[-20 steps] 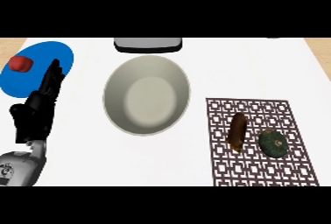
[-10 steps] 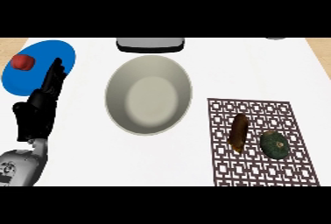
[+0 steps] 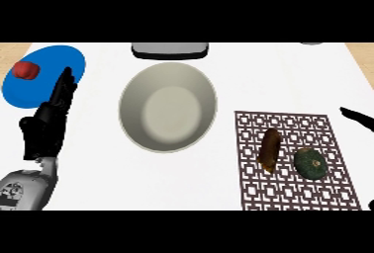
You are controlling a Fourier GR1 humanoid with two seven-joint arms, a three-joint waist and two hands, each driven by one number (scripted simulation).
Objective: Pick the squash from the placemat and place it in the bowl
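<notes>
1. Resting at the lower left of the head view, the left hand stands upright on its grey forearm; fingers straight and held close together, pointing up the view, tips overlapping the lower edge of the blue plate. It holds nothing
2. Right hand: only a black pointed sliver enters at the right edge, just above the placemat's upper right corner and apart from everything on it. Cannot tell whether its fingers are spread or curled
3. Squash: lying on the placemat, right of centre, untouched. Small, round to slightly oval, dark mottled green skin with a pale spot near the middle. It is well apart from the bowl
4. Just left of the squash, not touching it as far as can be seen, lies a long brown vegetable, slim, roughly upright in the view and slightly tilted, glossy along one side
5. Placemat: rectangular, flat, dark brown openwork lattice of repeated square motifs; white counter shows through the gaps
6. Bowl: large, oval as seen, smooth matte beige with a paler flat bottom; nothing inside. It sits between the left hand and the placemat, near the mat's upper left corner
7. Blue plate: smooth, plain, at upper left; a small red fruit sits on its left part
8. A grey rounded object sits at the top edge just above the bowl, cut off by the view
</notes>
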